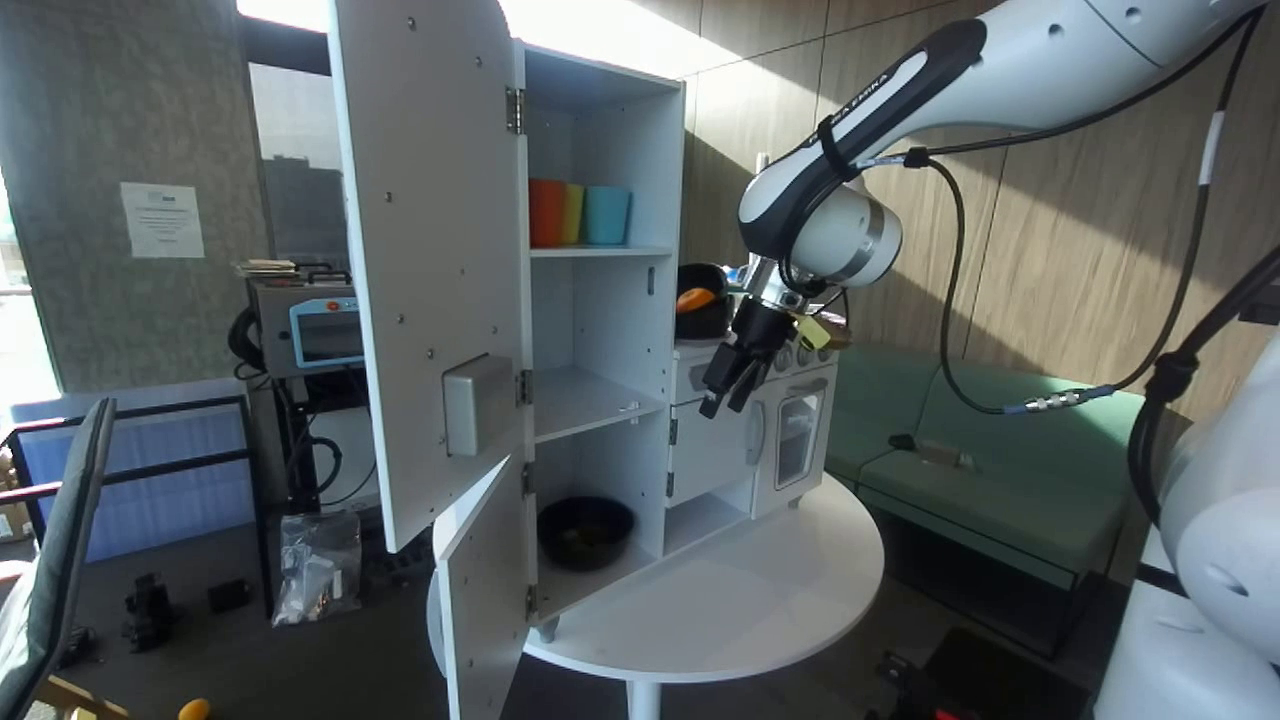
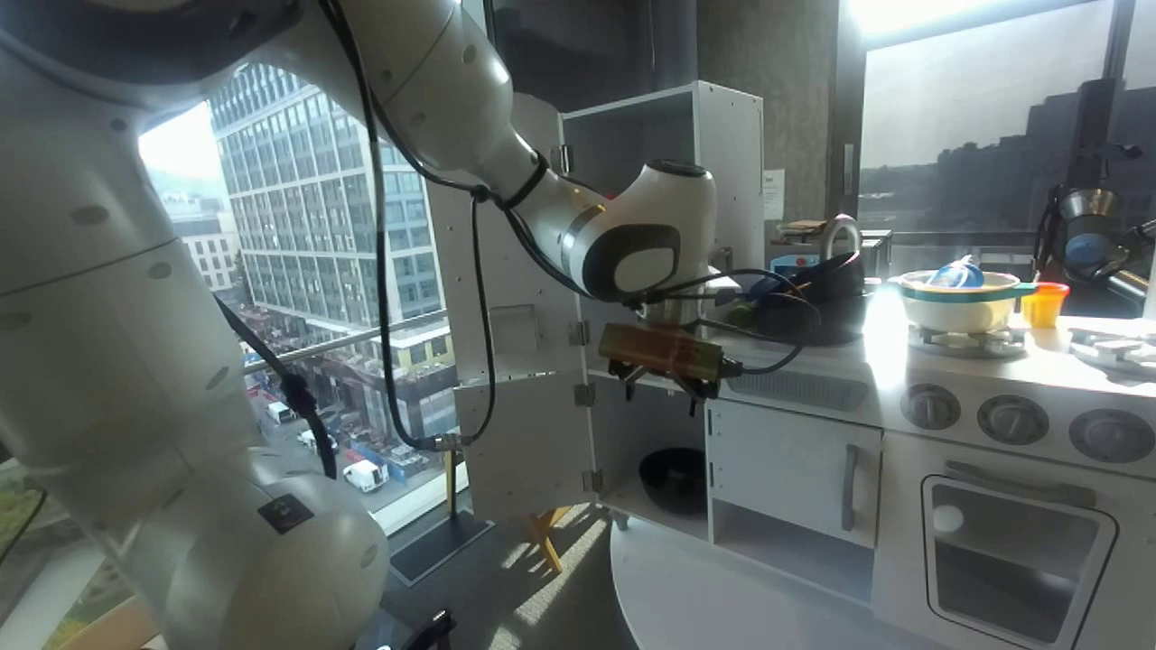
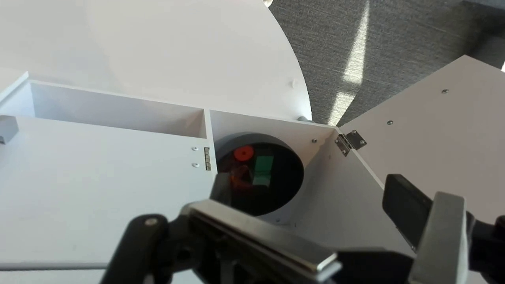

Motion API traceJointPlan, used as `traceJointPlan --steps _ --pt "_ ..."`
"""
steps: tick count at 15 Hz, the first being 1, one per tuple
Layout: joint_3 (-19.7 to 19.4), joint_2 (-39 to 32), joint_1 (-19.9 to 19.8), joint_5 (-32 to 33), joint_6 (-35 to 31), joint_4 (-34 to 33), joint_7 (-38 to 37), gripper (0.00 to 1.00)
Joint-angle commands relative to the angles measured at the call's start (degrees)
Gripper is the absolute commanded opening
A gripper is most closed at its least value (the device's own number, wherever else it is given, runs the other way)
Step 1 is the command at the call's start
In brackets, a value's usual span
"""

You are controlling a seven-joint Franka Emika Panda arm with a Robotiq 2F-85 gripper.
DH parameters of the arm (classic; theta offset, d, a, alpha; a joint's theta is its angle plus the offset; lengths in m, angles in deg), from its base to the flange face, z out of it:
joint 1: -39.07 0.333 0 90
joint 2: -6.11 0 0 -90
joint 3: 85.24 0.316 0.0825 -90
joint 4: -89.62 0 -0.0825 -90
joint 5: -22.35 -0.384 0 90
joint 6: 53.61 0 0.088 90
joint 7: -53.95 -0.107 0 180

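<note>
My gripper (image 3: pixel 309 189) is open, and nothing shows between its spread fingers (image 3: pixel 406 209). It hangs tilted downward in front of the white cabinet, by the middle shelf, as both exterior views show (image 1: pixel 724 405). A black bowl (image 3: pixel 256 139) stands on the cabinet floor, below the gripper and apart from it; in an exterior view the bowl (image 2: pixel 673 502) is partly cut off by the cabinet wall. Inside the bowl lie a red round piece (image 3: pixel 244 153), a green piece (image 3: pixel 263 163) and a dim orange-red item (image 3: pixel 241 178). One finger covers part of the bowl in the wrist view.
The cabinet's upper door (image 1: pixel 435 250) and lower door (image 1: pixel 487 590) are swung open. Orange (image 1: pixel 546 212), yellow (image 1: pixel 573 213) and blue (image 1: pixel 607 215) cups stand on a shelf. Beside the gripper are a small closed door (image 2: pixel 790 465) and a stovetop with a white pot (image 2: pixel 957 311).
</note>
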Motion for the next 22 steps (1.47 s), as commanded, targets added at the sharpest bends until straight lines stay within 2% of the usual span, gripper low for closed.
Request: traceJointPlan --steps 1,2,5,7,9,12,15,19,22 --pt "-1.44 2.94 0.48 -7.08 -8.25 5.38 13.94 1.00" --pt "-4.87 3.95 3.62 -9.70 -9.31 6.39 17.94 1.00" --pt "-11.99 6.66 7.84 -18.09 -13.13 9.62 31.40 1.00" --pt "-18.95 8.45 11.65 -20.51 -12.48 10.20 40.46 1.00" --pt "-26.84 8.79 15.86 -26.24 -10.52 8.75 49.32 1.00" --pt "-35.67 3.72 20.42 -38.71 -7.09 4.69 60.99 1.00" --pt "-43.88 -3.04 25.30 -46.09 1.08 0.39 67.97 1.00" --pt "-51.21 -13.55 29.47 -51.83 13.47 -4.49 74.74 1.00" --pt "-51.68 -22.62 28.18 -59.16 18.17 -7.31 78.21 1.00"
